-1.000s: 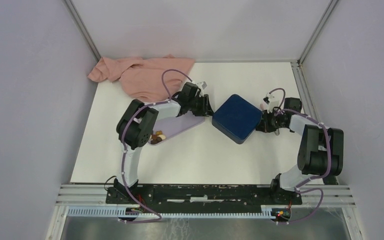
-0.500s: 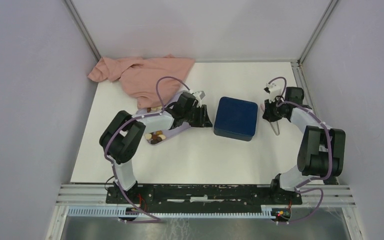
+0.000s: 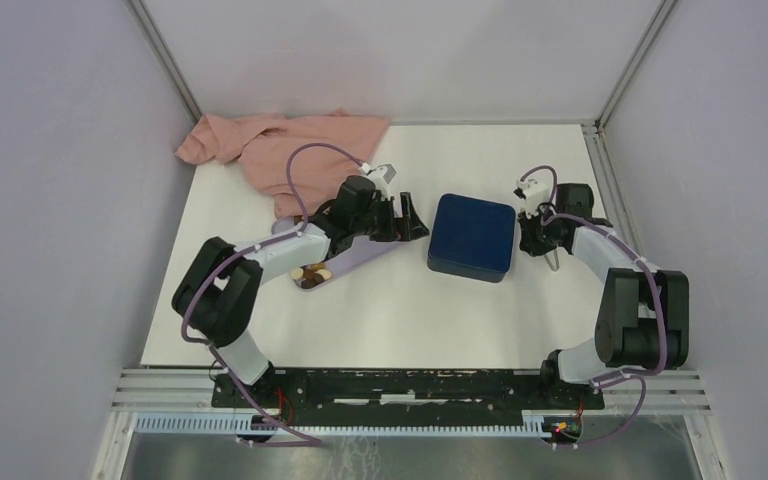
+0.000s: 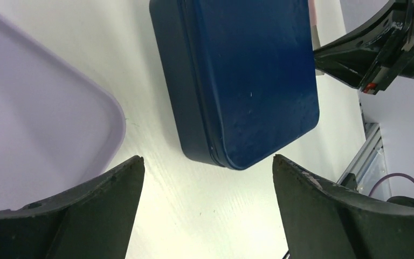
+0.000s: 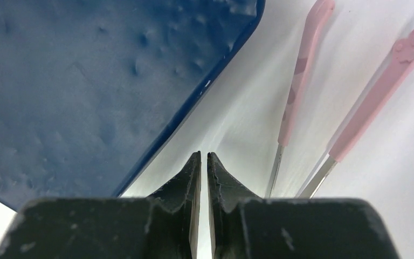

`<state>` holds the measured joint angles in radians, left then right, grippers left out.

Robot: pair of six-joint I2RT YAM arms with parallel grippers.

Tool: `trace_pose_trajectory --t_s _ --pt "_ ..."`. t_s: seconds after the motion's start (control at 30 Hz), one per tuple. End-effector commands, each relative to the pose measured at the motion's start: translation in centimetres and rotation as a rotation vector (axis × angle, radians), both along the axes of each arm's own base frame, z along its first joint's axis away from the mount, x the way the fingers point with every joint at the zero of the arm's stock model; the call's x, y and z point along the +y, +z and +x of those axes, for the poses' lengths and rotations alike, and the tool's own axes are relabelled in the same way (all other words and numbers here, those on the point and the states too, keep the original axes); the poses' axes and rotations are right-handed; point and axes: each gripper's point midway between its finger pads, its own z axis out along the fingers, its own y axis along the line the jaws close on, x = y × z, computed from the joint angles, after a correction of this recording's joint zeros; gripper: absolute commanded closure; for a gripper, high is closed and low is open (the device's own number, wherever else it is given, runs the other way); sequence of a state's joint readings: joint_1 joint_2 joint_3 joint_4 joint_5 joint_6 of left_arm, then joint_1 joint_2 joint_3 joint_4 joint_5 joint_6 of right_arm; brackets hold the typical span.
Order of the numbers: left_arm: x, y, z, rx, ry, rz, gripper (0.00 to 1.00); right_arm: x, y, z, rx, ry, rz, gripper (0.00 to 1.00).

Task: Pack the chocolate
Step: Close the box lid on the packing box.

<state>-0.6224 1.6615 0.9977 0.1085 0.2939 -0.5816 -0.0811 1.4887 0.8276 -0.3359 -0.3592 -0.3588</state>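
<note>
The lilac tray (image 4: 38, 135) lies flat on the left half of the counter (image 3: 390, 310), much of it hidden under the left arm. The chocolate (image 3: 312, 272), a small cluster of dark brown, lighter brown and cream pieces, sits at the tray's near end. Just beside the tray's far end but apart from it sits the dark blue square box (image 3: 471, 236), its lid on, so what is inside cannot be seen. The left hand (image 4: 206, 162) hovers between tray and box, released, with its fingers spread wide and nothing between them. The right hand (image 5: 204, 156) is clenched on nothing, its tips low over the counter by the box's right edge. The counter is white, enclosed by pale grey-lilac walls (image 3: 60, 200). A crumpled pink cloth (image 3: 280, 145) lies at its far left corner, and pink-handled tongs (image 5: 300, 81) lie right of the box.
</note>
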Motion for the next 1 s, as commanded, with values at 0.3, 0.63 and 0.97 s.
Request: trace_pose_trajectory --t_s 0.3,0.63,0.97 --pt "-4.5 -2.4 3.0 0.084 -0.080 -0.065 0.05 1.0 0.9 -0.4 -0.045 0.045 -0.067 0.87" --pt "-6.1 -4.0 2.5 0.118 -0.134 -0.025 0.12 4.2 2.1 0.3 -0.065 0.118 -0.046 0.87" --pt "-6.9 -3.5 1.0 0.128 -0.163 -0.036 0.41 5.4 2.6 0.7 -0.085 0.148 -0.026 0.87"
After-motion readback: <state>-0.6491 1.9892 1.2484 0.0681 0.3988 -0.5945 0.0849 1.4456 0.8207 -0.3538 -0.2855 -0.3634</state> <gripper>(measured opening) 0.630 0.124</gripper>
